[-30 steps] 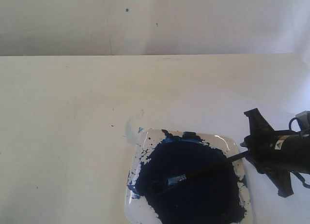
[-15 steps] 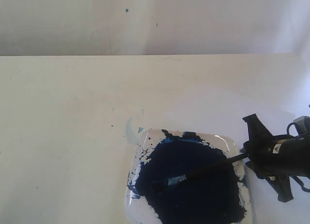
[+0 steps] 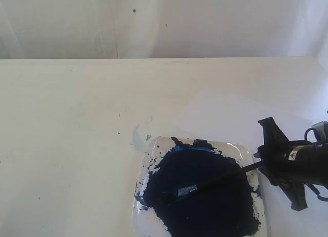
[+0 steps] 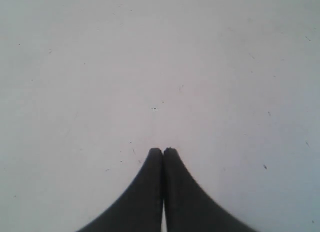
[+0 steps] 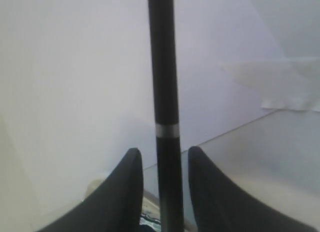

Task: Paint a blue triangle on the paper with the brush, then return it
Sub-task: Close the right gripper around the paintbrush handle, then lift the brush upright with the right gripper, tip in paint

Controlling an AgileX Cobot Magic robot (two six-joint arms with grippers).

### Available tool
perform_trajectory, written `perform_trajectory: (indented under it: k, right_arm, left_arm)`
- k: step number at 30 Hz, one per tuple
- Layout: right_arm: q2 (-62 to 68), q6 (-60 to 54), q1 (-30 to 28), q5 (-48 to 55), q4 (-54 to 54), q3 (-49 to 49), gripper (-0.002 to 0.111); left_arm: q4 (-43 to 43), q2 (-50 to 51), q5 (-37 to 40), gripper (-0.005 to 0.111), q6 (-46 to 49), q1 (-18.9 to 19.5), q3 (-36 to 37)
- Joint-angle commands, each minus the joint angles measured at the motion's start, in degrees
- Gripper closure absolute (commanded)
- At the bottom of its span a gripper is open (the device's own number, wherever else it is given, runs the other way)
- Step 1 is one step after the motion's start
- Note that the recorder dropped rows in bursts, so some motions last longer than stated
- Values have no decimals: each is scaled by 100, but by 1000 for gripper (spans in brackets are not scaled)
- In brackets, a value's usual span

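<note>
One brush rests in one paint dish; of our two hands, the right hand straddles its handle, fingers apart, the left hand pressed together.

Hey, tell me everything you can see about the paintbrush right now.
The brush is long and thin, with a glossy black handle, a thin silver band along it and a short silver ferrule smeared blue. It lies slanted across the clear dish, its dark tip down in the blue paint, its back end past the dish's rim. The right gripper straddles that end, fingers open with gaps either side.
</note>
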Motion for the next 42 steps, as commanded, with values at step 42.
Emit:
perform_trajectory:
  k: [42]
  right_arm:
    - [-1787, -3264, 19, -2076, -425, -22, 108]
  left_arm:
    - [-20, -25, -26, 107, 5, -42, 16]
